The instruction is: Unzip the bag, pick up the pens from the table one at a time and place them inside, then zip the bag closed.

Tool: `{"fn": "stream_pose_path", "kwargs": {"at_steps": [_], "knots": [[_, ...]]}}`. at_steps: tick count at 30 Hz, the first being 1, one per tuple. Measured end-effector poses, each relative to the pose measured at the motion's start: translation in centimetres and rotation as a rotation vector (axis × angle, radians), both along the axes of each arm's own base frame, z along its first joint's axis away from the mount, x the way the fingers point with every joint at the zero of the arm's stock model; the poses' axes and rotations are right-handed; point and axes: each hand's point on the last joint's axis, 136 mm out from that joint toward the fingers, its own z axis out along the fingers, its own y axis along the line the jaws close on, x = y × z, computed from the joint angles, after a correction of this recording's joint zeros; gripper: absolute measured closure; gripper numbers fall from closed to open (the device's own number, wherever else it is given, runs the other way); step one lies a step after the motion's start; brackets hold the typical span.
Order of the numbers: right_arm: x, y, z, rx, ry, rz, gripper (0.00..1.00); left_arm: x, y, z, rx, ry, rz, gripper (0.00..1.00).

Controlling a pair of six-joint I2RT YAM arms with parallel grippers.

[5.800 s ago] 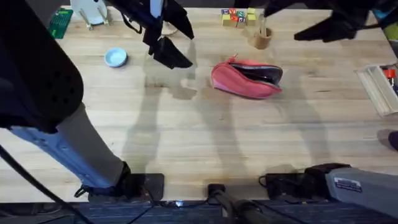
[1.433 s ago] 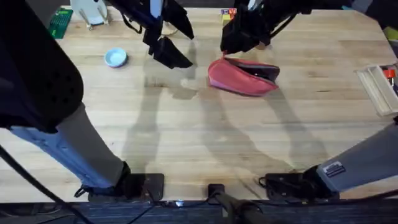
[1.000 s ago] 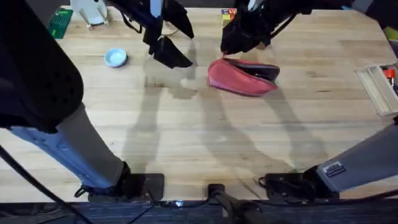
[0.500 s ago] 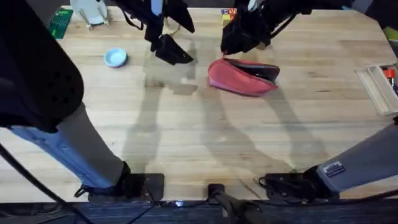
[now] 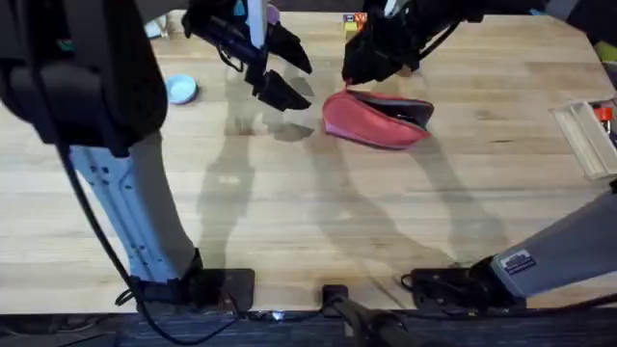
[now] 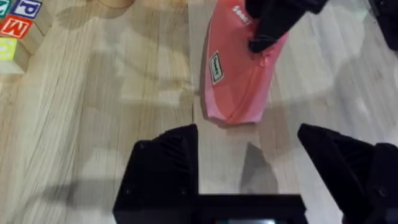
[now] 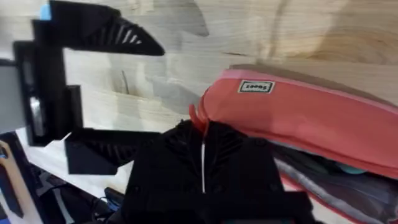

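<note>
Jaws of the right gripper [image 5: 359,77] are pressed together at the far left end of the bag [image 5: 371,120], pinching the pink pull tab [image 7: 198,118] of its zipper; in the right wrist view the two black fingers meet with only a thin seam between them, right over that tab. Jaws of the left gripper [image 5: 289,82] stand wide apart and hold nothing, hanging above bare wood just left of the bag.

Lying on the table [image 5: 308,212] on its side, the bag is salmon pink, its zipper mouth gaping along the far edge so that the dark lining [image 5: 405,114] shows toward its right end. A small label [image 6: 216,67] is sewn on its near face. From the left wrist camera the bag sits ahead of the spread fingers [image 6: 163,168], with the right gripper at its near end.

Left of the bag, beyond the left gripper, a small light-blue dish [image 5: 180,89] is half hidden by the left arm. Behind the bag, at the table's far edge, are coloured letter blocks [image 5: 354,20]. Well to the right of the bag lies a clear plastic box [image 5: 586,135].
</note>
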Motion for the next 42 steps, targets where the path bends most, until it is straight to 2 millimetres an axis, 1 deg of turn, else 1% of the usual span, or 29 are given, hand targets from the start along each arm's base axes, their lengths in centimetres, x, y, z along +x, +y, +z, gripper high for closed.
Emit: {"fn": "stream_pose_path", "kwargs": {"at_steps": [3,7,10,15,19,22,23,25,27,28,30,31,33,42], "knots": [[0.0,0.0,0.0,0.000,0.000,0.000,0.971,0.2,-0.7,-0.5,-0.027,0.001,-0.007,0.006],[0.0,0.0,0.0,0.000,0.000,0.000,0.971,0.2,-2.1,-0.4,-0.070,-0.010,-0.031,0.006],[0.0,0.0,0.0,0.000,0.000,0.000,0.971,-0.2,-3.5,-0.7,-0.096,-0.004,-0.060,0.006],[0.0,0.0,0.0,0.000,0.000,0.000,0.971,-1.3,-5.5,-2.0,-0.111,0.040,-0.105,0.006],[0.0,0.0,0.0,0.000,0.000,0.000,0.971,-1.8,-6.6,-2.5,-0.120,0.034,-0.135,0.006],[0.0,0.0,0.0,0.000,0.000,0.000,0.971,-1.9,-7.0,-2.5,-0.124,0.024,-0.147,0.008],[0.0,0.0,0.0,0.000,0.000,0.000,0.971,-1.9,-7.0,-2.5,-0.124,0.022,-0.149,0.055],[0.0,0.0,0.0,0.000,0.000,0.000,0.971,-1.9,-7.1,-2.5,-0.124,0.020,-0.151,0.205],[0.0,0.0,0.0,0.000,0.000,0.000,0.971,-1.9,-7.1,-2.5,-0.124,0.018,-0.152,0.391],[0.0,0.0,0.0,0.000,0.000,0.000,0.971,-1.9,-7.1,-2.5,-0.124,0.017,-0.152,0.514],[0.0,0.0,0.0,0.000,0.000,0.001,0.971,-1.8,-7.1,-2.6,-0.123,0.010,-0.153,0.835],[0.0,0.0,0.0,0.000,0.000,0.000,0.971,-1.8,-7.1,-2.6,-0.123,0.005,-0.156,0.922],[0.0,0.0,0.0,-0.001,0.000,0.000,0.971,-1.9,-7.1,-2.6,-0.122,0.007,-0.157,0.953],[0.0,-0.7,-0.4,-0.051,-0.015,0.019,0.971,-1.9,-7.1,-2.7,-0.119,0.007,-0.157,0.957]]}}
